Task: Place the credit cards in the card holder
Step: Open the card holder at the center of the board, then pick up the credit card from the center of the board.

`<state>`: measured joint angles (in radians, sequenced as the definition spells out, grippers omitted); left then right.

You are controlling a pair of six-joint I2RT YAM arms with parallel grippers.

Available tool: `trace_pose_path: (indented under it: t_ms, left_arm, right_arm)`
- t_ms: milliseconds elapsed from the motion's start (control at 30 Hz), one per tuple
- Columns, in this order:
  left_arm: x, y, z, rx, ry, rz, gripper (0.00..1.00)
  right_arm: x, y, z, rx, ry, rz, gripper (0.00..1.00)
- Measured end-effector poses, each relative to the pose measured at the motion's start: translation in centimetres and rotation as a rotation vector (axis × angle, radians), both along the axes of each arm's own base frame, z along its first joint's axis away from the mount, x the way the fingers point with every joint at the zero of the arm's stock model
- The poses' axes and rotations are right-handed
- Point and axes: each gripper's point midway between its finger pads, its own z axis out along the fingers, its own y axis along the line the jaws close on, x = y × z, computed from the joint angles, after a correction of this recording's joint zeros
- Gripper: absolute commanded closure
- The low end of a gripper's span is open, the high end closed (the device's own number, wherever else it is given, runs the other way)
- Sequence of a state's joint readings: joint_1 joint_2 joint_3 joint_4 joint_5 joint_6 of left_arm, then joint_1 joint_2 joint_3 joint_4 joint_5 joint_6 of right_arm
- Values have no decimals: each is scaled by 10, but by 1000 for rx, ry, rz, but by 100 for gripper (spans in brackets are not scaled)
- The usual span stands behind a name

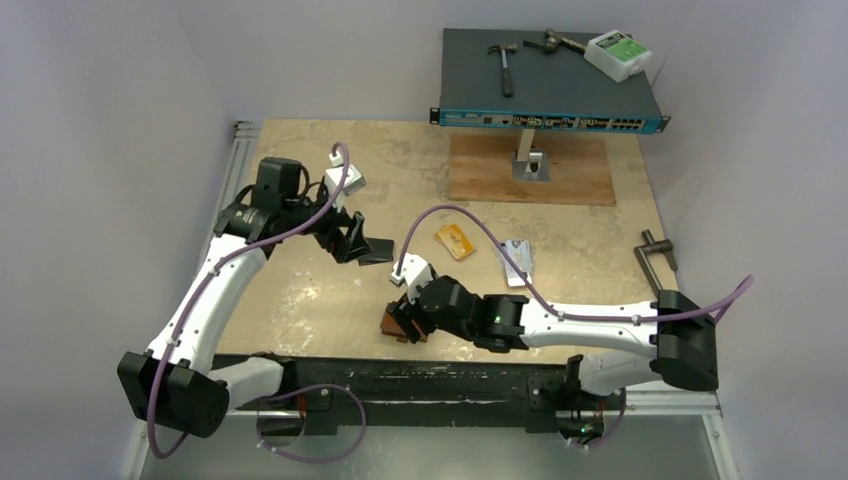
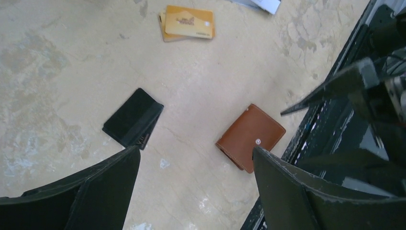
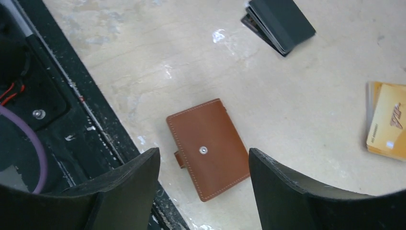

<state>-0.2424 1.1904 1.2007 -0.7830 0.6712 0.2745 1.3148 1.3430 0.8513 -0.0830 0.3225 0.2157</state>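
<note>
The card holder is a brown leather wallet lying folded shut, snap side up, beside the table's black front rail. My right gripper hovers open just above it, fingers apart on either side, holding nothing. A stack of black credit cards lies on the table to the left. My left gripper is open and empty above the bare table beside the black cards. Gold-orange cards and silvery cards lie further back on the right.
A network switch on a stand over a wooden board carries hammers and a white box at the back. A metal handle lies at the right edge. The black rail runs along the front.
</note>
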Motion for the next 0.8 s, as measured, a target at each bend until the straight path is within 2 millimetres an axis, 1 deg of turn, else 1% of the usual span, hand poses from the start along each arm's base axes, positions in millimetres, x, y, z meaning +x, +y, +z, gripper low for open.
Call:
trace_pose_path:
  t_ms: [67,133,167,200,267,333,400,467,500,567,633,700,800]
  left_arm:
    - [-9,1,-12,11,12,-24,14]
    - [-22,2,-30,40,9,-81,15]
    - [-30,2,-39,61,0,-120,15]
    - [-41,1,-47,84,-10,-165,14]
    - [-64,-1,-62,135,-49,-270,13]
    - [-88,-4,-73,183,-108,-388,11]
    - [-109,-8,-78,211,-188,-508,11]
    - [-121,-13,-84,231,-242,-605,11]
    - [-124,-16,-87,239,-257,-641,12]
    - [-123,-25,-95,257,-259,-686,12]
    - [-119,-38,-110,288,-241,-730,12]
    - [-117,-46,-128,328,-220,-762,12]
    - [-123,-54,-150,384,-212,-819,12]
  right_arm:
    - [6,-9,-1,15,18,-38,33]
    - [10,-19,-12,15,55,-84,32]
    - [11,-25,-19,14,75,-106,32]
    - [11,-34,-29,17,113,-140,32]
    - [10,-49,-42,33,177,-192,32]
    - [8,-63,-52,70,247,-249,33]
    - [7,-74,-57,110,304,-303,35]
    - [9,-83,-60,158,358,-359,35]
    - [11,-87,-60,182,381,-387,35]
    - [15,-94,-58,235,421,-439,35]
    - [21,-101,-53,288,450,-482,34]
    - [27,-106,-47,334,466,-514,34]
    - [35,-115,-39,393,475,-551,33]
